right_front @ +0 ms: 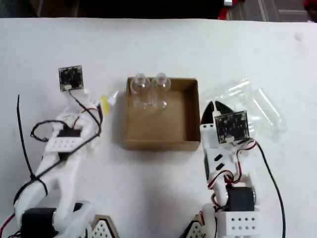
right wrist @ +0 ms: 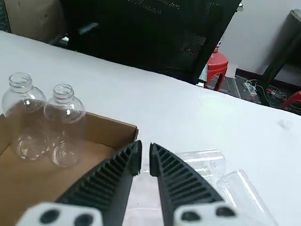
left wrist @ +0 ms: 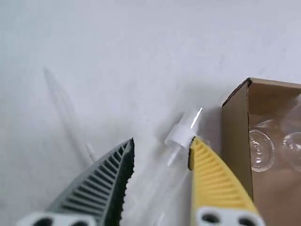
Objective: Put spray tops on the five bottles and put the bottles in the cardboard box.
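Two clear bottles [right_front: 150, 90] without tops stand upright at the far side of the cardboard box [right_front: 161, 136]; they also show in the right wrist view [right wrist: 63, 122]. A white spray top [left wrist: 181, 134] with a clear dip tube lies on the table just left of the box, near the box corner [left wrist: 237, 122]. My left gripper [left wrist: 161, 141] is open around it, and the top touches the yellow finger [left wrist: 211, 174]. My right gripper [right wrist: 145, 153] is slightly open and empty, hovering by the box's right wall [right_front: 214, 106]. Clear bottles [right_front: 265, 111] lie on their sides to the right of it.
A thin clear tube [left wrist: 61, 101] lies on the table beyond my left gripper's grey finger. The white table [right_front: 158, 44] stretches bare behind the box. A dark chair [right wrist: 155, 33] stands past the table's far edge.
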`<act>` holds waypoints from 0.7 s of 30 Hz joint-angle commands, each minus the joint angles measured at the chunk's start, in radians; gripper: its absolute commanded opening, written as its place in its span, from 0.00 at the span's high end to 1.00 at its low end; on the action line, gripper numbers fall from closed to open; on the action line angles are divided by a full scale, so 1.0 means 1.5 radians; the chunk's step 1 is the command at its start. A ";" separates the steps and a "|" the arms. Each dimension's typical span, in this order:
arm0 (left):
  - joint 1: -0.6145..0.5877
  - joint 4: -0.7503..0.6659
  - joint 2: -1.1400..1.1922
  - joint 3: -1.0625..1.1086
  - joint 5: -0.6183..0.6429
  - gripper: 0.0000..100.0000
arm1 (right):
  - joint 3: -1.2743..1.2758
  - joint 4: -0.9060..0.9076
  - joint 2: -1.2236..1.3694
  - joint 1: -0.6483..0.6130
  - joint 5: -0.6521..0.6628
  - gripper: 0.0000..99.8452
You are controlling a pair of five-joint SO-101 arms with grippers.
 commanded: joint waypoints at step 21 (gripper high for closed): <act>0.005 0.055 0.006 -0.069 -0.005 0.82 | -0.461 0.044 0.683 0.412 0.129 0.98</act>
